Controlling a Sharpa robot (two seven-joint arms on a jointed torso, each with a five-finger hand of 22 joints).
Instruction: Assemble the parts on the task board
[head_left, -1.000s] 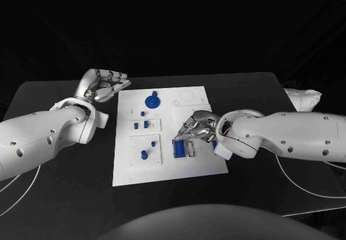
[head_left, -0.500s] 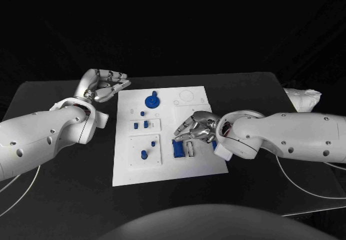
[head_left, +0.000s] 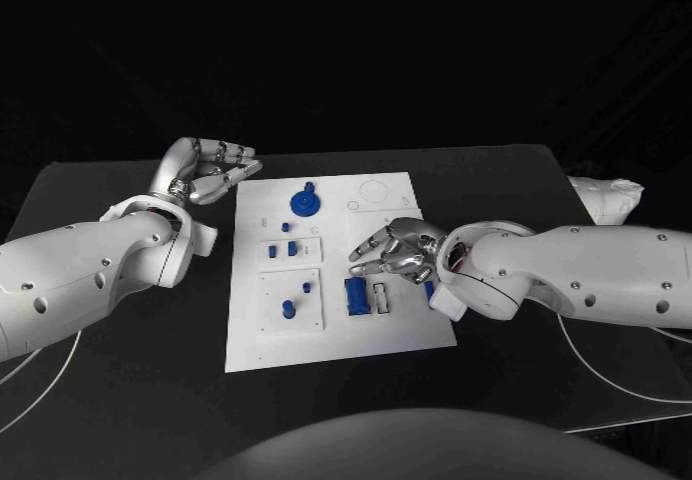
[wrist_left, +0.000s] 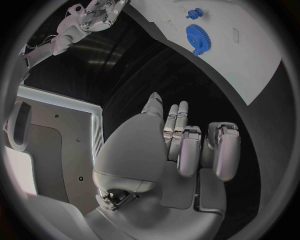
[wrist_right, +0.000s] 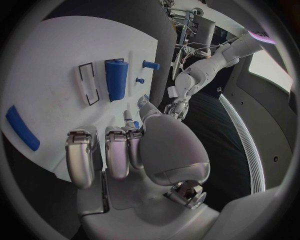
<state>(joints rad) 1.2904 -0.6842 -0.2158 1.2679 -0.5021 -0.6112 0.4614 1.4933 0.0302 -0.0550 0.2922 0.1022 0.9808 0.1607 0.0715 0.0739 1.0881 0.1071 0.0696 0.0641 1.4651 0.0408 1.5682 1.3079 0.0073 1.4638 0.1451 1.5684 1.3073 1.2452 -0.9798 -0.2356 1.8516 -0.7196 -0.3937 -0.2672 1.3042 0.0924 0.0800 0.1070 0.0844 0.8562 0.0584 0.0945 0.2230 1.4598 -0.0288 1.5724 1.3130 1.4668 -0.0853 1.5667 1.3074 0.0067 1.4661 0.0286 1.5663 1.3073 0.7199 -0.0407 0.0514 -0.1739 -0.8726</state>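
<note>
Right robot hand (head_left: 391, 250) empty, fingers spread, above blue block (head_left: 356, 296) on white board (head_left: 389, 335). Left robot hand (head_left: 212, 168) curled closed, empty, beside board edge.

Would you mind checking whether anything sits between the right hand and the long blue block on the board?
Nothing visible does. The right hand hovers open just above the long blue block, which lies on the task board beside an empty rectangular slot.

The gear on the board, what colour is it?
Blue; the gear shows best in the left wrist view.
</note>
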